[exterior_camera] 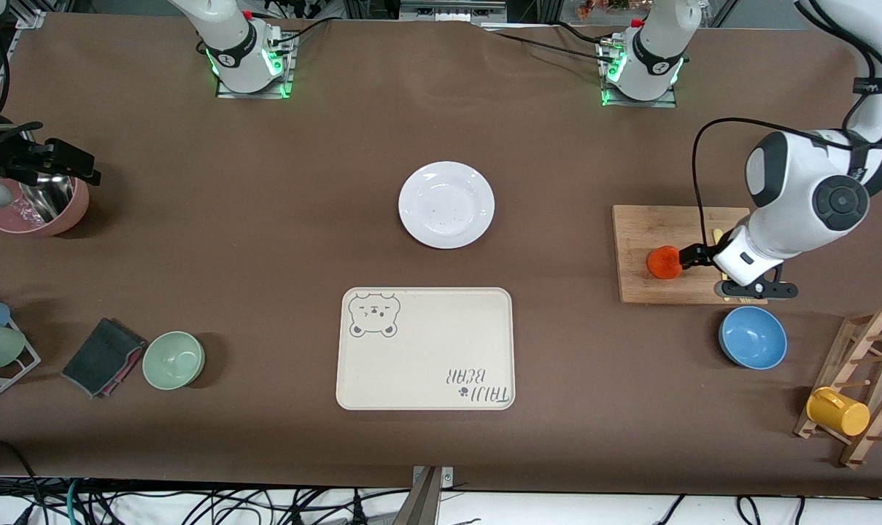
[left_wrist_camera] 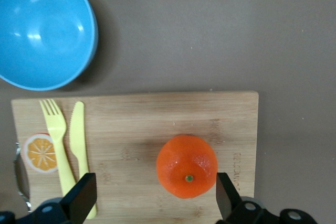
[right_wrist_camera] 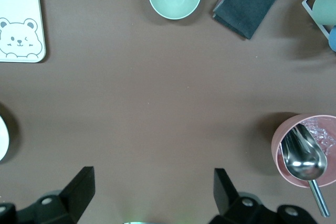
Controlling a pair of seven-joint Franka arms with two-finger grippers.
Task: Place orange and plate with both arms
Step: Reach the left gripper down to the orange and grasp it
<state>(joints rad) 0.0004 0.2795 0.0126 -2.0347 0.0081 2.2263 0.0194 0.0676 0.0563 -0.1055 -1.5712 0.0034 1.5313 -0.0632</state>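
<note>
Left gripper over board, mid-right of front view, fingers spread beside orange, ready to grab. Plate at center. Right gripper waits, fingers spread, over bare table.

Orange on board w/ fork & knife; plate mid-table, tray nearer camera.

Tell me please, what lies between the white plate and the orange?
In the front view, only bare brown table and an edge strip of the wooden cutting board separate the plate from the orange.
</note>
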